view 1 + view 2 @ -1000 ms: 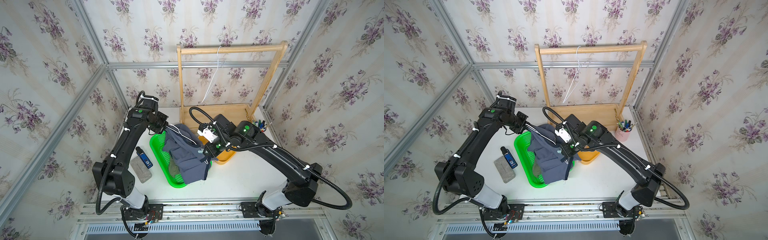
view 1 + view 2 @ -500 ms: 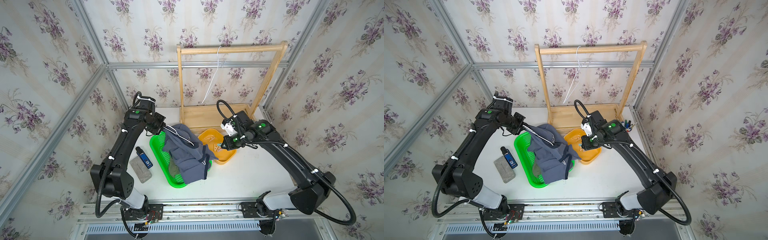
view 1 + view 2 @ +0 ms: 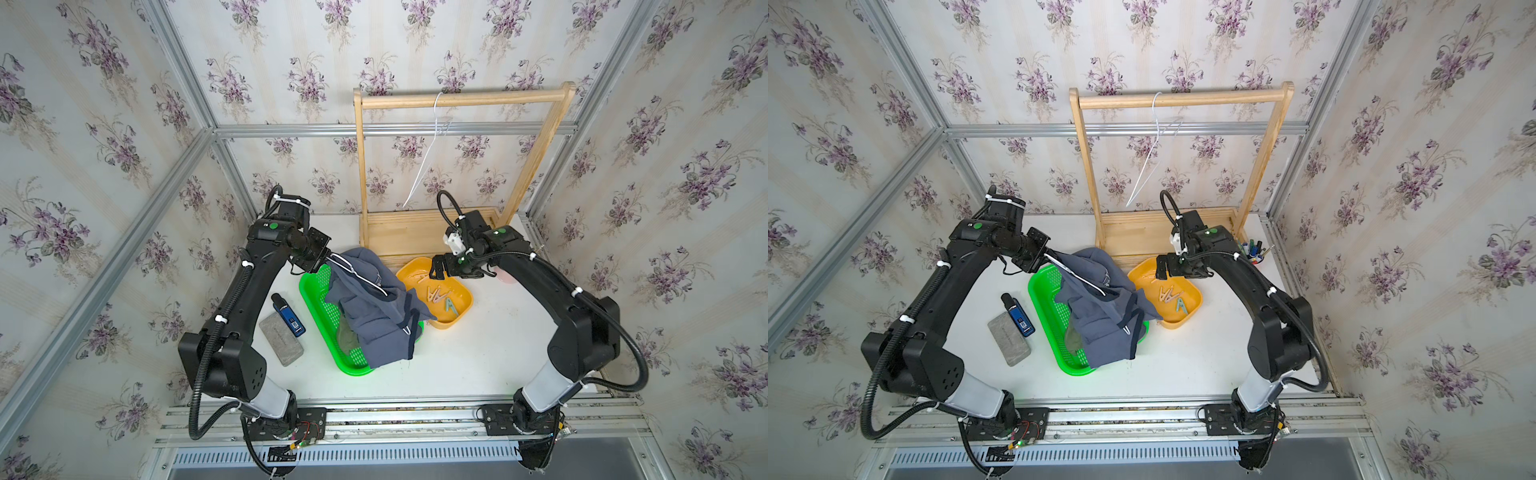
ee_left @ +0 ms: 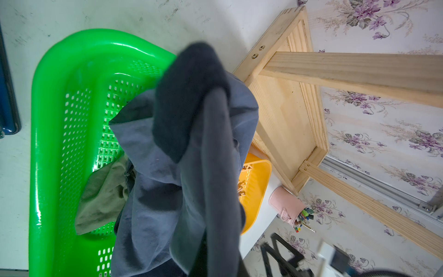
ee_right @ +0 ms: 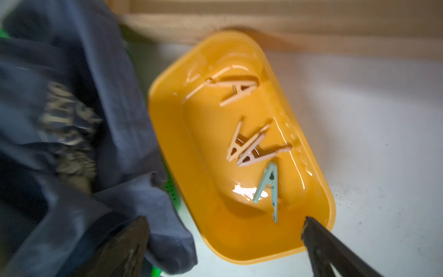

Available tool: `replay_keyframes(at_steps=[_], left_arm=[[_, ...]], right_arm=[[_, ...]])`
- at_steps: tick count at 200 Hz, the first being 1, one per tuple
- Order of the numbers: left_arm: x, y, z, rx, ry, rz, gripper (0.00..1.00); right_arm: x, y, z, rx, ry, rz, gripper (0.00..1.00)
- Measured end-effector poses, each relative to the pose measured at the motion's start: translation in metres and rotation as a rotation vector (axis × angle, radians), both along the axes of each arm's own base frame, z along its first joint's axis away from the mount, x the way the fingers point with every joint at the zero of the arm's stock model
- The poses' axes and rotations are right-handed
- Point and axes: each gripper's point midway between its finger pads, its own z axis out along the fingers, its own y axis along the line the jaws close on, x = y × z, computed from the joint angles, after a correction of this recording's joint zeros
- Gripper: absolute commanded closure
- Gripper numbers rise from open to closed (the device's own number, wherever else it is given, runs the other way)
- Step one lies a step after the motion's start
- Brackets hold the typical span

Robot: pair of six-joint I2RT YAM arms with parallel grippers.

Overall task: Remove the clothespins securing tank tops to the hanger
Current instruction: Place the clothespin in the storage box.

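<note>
Right wrist view: slate blue tank top (image 5: 72, 120) slumps over the green basket (image 3: 316, 307), hanging off the white hanger (image 3: 365, 280) my left gripper (image 3: 324, 259) is clamped on. Orange tray (image 5: 239, 239) sits just beside it, my right gripper (image 5: 225, 223) spread wide above. Tan clothespins (image 5: 247, 146) plus the mint one (image 5: 268, 189) are lying inside.

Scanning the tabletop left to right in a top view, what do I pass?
Grey rectangular block → green perforated plastic basket → orange plastic tray holding the clothespins → pink cup of pens.
</note>
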Motion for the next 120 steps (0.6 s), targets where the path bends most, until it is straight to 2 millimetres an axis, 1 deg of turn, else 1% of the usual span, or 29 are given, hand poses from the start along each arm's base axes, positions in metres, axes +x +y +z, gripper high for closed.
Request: replay_keyframes(at_steps=[10,19,30,44,64,71,82,99,108,120], left_arm=[[-0.001,0.000,-0.001,0.001,0.003,0.000,1.00],[-0.001,0.000,-0.001,0.001,0.005,-0.001,1.00],[-0.001,0.000,-0.002,0.004,0.006,-0.007,1.00],[0.000,0.000,-0.003,0.004,0.011,-0.007,1.00],[0.002,-0.001,-0.008,0.001,0.024,-0.010,1.00],[0.003,-0.002,-0.008,0.002,0.026,-0.014,1.00],[0.004,-0.002,-0.008,-0.001,0.027,-0.016,1.00],[0.005,-0.004,-0.007,-0.007,0.024,-0.023,1.00],[0.005,-0.005,-0.007,-0.008,0.023,-0.030,1.00],[0.005,-0.006,-0.008,-0.014,0.027,-0.033,1.00]], right_arm=[[0.000,0.006,0.034,0.035,-0.068,0.013,0.04],[-0.002,0.013,0.060,0.063,-0.116,0.033,0.05],[-0.010,0.031,0.087,0.098,-0.162,0.084,0.09],[-0.029,0.068,0.114,0.147,-0.197,0.193,0.12],[-0.060,0.134,0.147,0.253,-0.216,0.377,0.16],[-0.067,0.154,0.154,0.281,-0.217,0.427,0.17],[-0.076,0.181,0.160,0.307,-0.215,0.486,0.21],[-0.091,0.216,0.158,0.337,-0.190,0.567,0.23],[-0.098,0.229,0.152,0.340,-0.170,0.598,0.24],[-0.106,0.238,0.143,0.334,-0.139,0.625,0.24]])
